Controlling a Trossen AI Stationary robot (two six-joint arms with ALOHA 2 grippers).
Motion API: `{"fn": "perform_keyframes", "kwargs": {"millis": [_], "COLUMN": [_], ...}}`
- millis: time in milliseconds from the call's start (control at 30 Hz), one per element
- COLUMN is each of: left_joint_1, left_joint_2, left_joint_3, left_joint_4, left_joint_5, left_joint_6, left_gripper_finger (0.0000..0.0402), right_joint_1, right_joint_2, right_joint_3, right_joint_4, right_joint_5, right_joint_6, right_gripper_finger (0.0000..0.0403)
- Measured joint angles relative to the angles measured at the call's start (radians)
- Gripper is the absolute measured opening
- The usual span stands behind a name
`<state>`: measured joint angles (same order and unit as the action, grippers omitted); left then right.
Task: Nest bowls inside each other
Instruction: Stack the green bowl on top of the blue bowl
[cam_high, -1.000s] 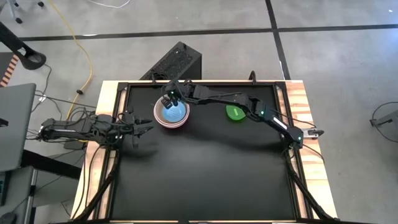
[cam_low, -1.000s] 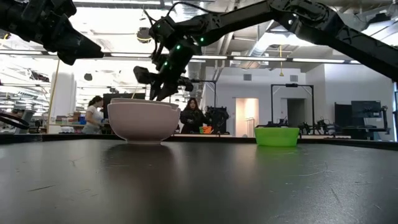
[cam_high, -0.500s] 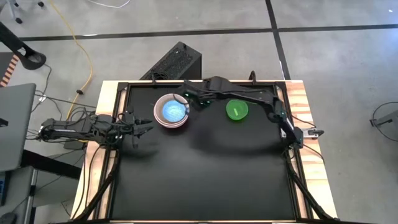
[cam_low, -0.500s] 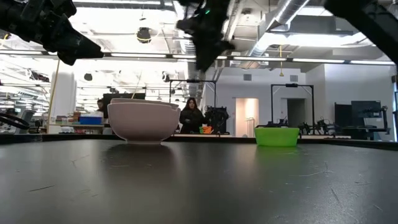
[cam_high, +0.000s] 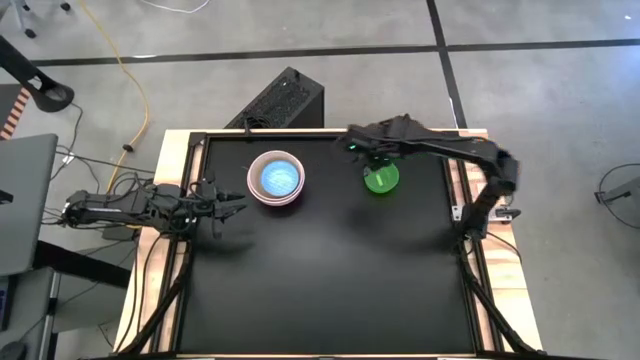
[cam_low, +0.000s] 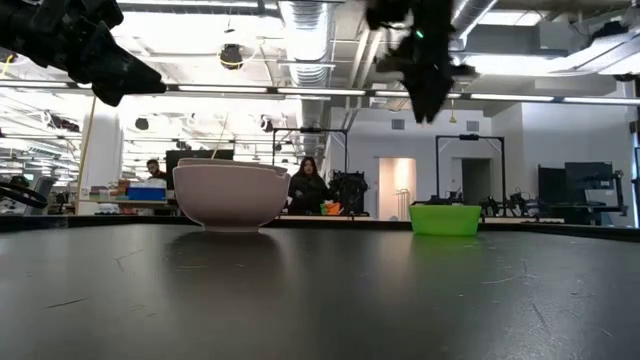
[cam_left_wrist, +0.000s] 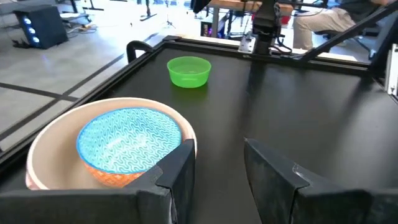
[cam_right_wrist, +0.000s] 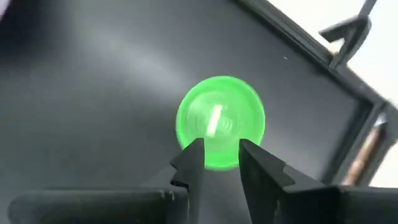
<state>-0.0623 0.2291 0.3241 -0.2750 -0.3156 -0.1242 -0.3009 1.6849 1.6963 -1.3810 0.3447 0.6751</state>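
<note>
Bowls: green bowl (cam_high: 381, 179) sits alone at the table's far side, apart from the nested stack (cam_high: 275, 179), so right gripper (cam_right_wrist: 214, 155) hangs directly over it, fingers parted and empty, apparently lining up a pick; left gripper (cam_left_wrist: 217, 165), open, waits beside the stack.

Two slim arms of dark, almost black metal, built from jointed segments. Small green lights on the right arm (cam_high: 430, 150). Black cables along the left arm (cam_high: 130, 208). Flat, matte black fingers (cam_left_wrist: 273, 180) with angular edges.
</note>
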Motion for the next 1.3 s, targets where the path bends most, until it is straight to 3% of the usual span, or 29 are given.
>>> {"fn": "perform_keyframes", "kwargs": {"millis": [133,267,367,500,633,1067,1200,1300], "left_joint_1": [0.0,0.0,0.0,0.0,0.0,0.0,0.0,0.0], "left_joint_2": [0.0,0.0,0.0,0.0,0.0,0.0,0.0,0.0], "left_joint_3": [0.0,0.0,0.0,0.0,0.0,0.0,0.0,0.0], "left_joint_4": [-0.007,-0.009,-0.016,-0.016,-0.028,-0.071,-0.071,-0.063], "left_joint_5": [-0.006,-0.006,-0.007,-0.008,-0.01,-0.01,-0.009,-0.009], "left_joint_6": [0.006,-0.011,-0.013,-0.005,-0.005,-0.018,-0.019,-0.003], "left_gripper_finger": [0.0128,0.0128,0.0128,0.0128,0.0128,0.0128,0.0128,0.0128], "right_joint_1": [-0.072,-0.141,-0.194,-0.238,-0.258,-0.297,-0.296,-0.295], "right_joint_2": [-0.148,-0.208,-0.23,-0.224,-0.224,-0.224,-0.224,-0.224], "right_joint_3": [-0.276,-0.466,-0.545,-0.607,-0.66,-0.823,-0.857,-0.86], "right_joint_4": [0.227,0.365,0.414,0.419,0.469,0.672,0.734,0.735], "right_joint_5": [-0.004,-0.099,-0.161,-0.163,-0.164,-0.19,-0.19,-0.19], "right_joint_6": [0.091,0.062,0.055,0.052,0.041,0.066,0.084,0.081], "right_gripper_finger": [0.0121,0.0149,0.0189,0.0247,0.0271,0.027,0.0241,0.0194]}}
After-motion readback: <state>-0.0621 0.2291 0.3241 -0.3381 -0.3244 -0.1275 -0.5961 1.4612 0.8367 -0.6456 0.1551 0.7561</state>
